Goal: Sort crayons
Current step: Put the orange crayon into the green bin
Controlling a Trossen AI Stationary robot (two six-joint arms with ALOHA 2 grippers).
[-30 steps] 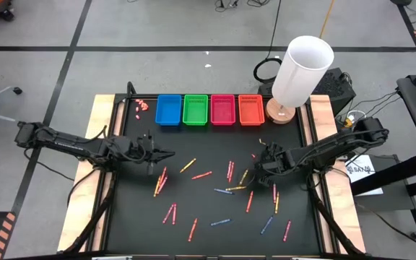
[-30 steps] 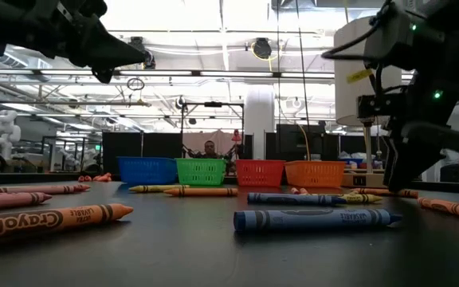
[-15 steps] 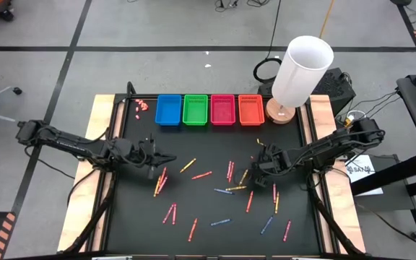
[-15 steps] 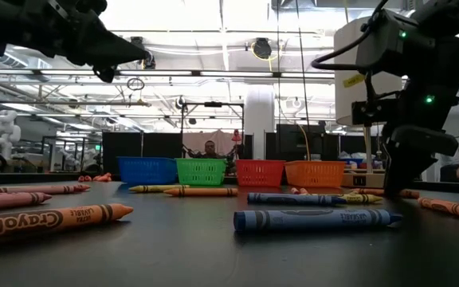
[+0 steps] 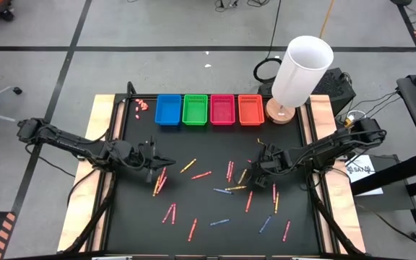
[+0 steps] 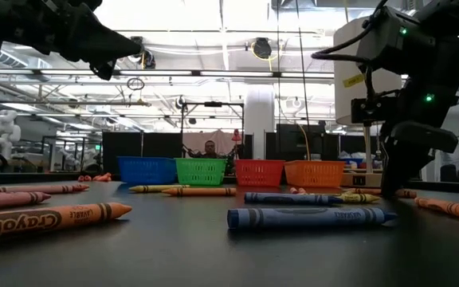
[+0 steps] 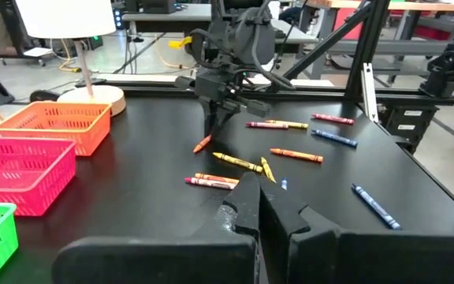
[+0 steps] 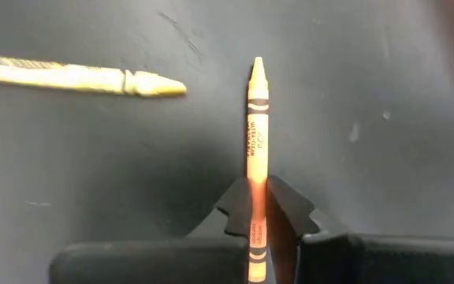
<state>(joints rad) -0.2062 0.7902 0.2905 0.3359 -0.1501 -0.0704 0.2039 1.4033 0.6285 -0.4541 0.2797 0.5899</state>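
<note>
High view: right gripper [image 5: 255, 165] is set low among the crayons [image 5: 231, 189] right of the table's [image 5: 132, 227] centre; left gripper [image 5: 159, 160] hovers nearer the left edge.
Low view: orange basket [image 6: 315, 173] is seen in the row of 4 behind.
Left wrist view: left fingers [image 7: 247, 207] are pressed together, nothing held.
Right wrist view: orange crayon [image 8: 256, 142] is clamped between the right fingers [image 8: 233, 209], its long axis in line with them, tip pointing away; wrapper intact, point sharp. A yellow crayon [image 8: 73, 77] lies beside it, crosswise.

The orange crayon [image 8: 256, 158] stays in sight between the fingers [image 8: 235, 213] at its lower end; a yellow crayon [image 8: 77, 77] runs off frame.
</note>
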